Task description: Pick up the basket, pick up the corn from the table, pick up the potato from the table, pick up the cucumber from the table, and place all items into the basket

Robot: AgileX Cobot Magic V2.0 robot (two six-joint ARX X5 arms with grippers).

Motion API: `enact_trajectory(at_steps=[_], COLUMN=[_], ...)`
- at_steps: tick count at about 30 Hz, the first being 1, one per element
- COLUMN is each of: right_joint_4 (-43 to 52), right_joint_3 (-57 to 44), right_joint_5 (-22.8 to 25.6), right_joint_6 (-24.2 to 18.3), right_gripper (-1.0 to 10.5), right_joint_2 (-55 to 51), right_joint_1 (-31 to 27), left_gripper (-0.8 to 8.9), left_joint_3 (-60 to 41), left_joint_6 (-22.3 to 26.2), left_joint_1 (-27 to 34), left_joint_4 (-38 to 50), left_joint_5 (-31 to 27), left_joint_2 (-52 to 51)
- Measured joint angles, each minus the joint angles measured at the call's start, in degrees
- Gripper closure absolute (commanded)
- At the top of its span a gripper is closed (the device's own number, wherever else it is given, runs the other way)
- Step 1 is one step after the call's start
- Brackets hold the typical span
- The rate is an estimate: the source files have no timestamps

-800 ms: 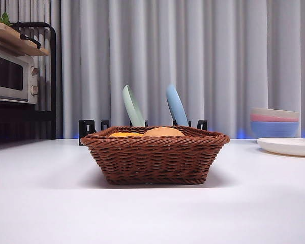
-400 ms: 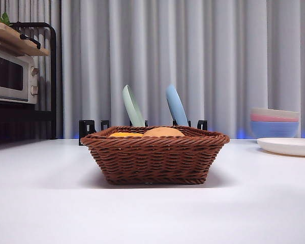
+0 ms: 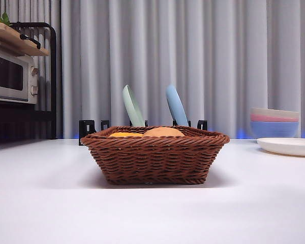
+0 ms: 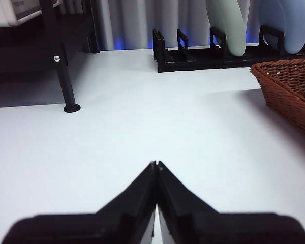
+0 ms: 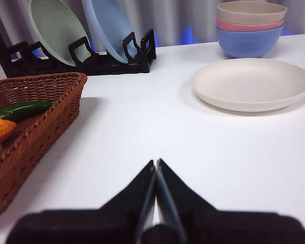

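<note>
**Basket sitting loaded on the table, both arms waiting off to its sides**

The basket [image 3: 155, 157] is resting on the white table [image 3: 152, 213], in the middle of the front view. Inside it, the corn [image 3: 125, 134] and the potato [image 3: 163, 132] are peeking just above the braided rim, side by side. In the right wrist view the cucumber [image 5: 21, 110] is lying in the basket too, just beside the corn, while the potato is showing only as a pale sliver at the picture's edge.

Behind the basket, a black dish rack [image 3: 91, 127] is holding a green plate [image 3: 132, 105] and a blue plate [image 3: 176, 105] upright. A cream plate [image 5: 251, 84] is lying flat on the table, with stacked bowls [image 5: 251, 26] beyond it. A toaster oven [image 3: 12, 76] is sitting on a dark shelf.

The left end effector [image 4: 156, 165] is hovering over bare table, well apart from the basket, its jaws pressed together on nothing. The right end effector [image 5: 155, 163] is doing likewise on the basket's other side, tips meeting.
</note>
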Motion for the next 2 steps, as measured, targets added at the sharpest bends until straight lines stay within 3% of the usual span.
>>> enact_trajectory(at_steps=[2], right_joint_4=[0.00], right_joint_3=[0.00], right_joint_5=[0.00], right_joint_6=[0.00], right_gripper=[9.5], right_joint_2=[0.00], right_joint_1=[0.00], left_gripper=[8.14], left_joint_3=[0.00], left_joint_6=[0.00], left_joint_1=[0.00], left_joint_4=[0.00], left_joint_5=[0.00], left_joint_2=[0.00])
